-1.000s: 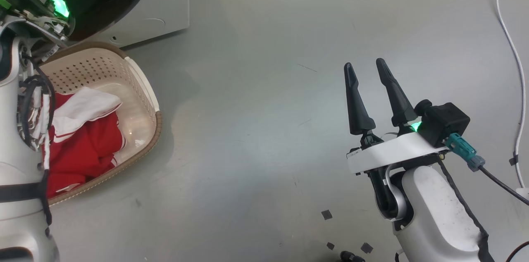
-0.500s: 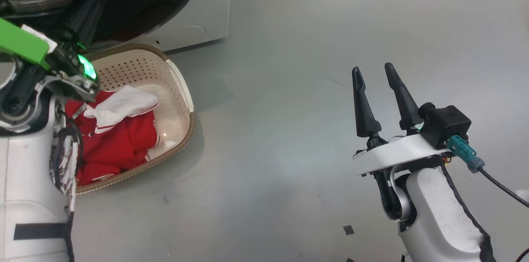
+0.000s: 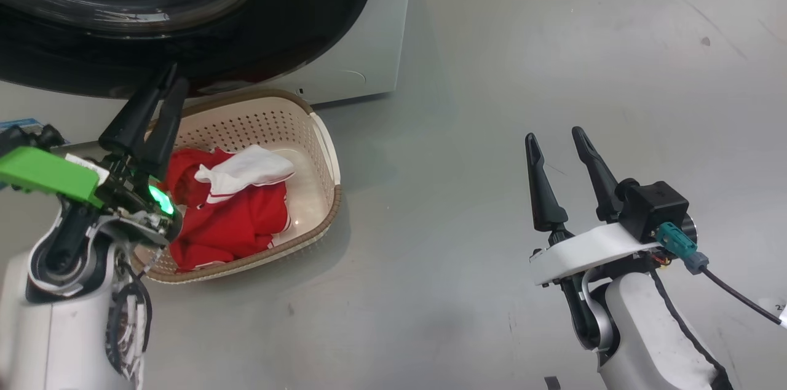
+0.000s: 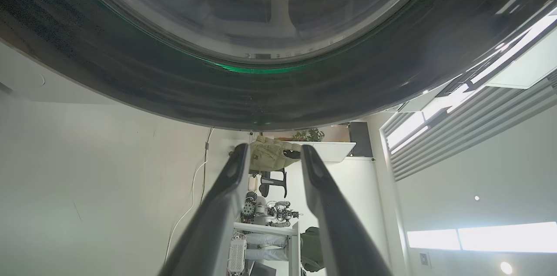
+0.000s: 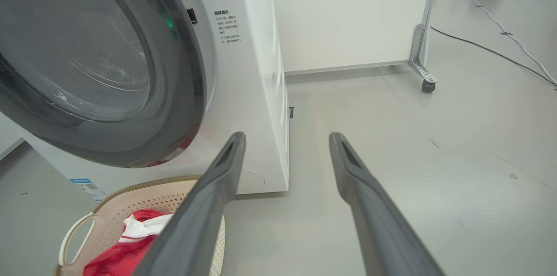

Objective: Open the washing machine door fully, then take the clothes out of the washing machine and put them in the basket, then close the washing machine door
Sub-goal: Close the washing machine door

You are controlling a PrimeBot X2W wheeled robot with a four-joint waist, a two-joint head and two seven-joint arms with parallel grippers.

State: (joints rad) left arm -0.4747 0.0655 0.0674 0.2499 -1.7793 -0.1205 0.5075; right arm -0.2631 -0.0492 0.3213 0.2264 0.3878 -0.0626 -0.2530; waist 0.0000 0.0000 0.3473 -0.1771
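The left gripper (image 3: 174, 77) stood with fingers parted and nothing between them, tips aimed at the lower arc of the washing machine door (image 3: 283, 51), just short of its rim. In the right wrist view the door lay flat against the washing machine (image 5: 256, 93) front; latching could not be confirmed. The left arm was the nearer; the right gripper (image 3: 553, 133), spread wide and empty, hung well apart over the floor (image 3: 461, 131). Any closing push would bear forward on the rim. Rim: glossy black, hard, curved; centre: bulging clear glass. The clothes (image 3: 240, 224), soft red and white fabric, lay in the basket (image 3: 264, 125), perforated cream plastic, below the door
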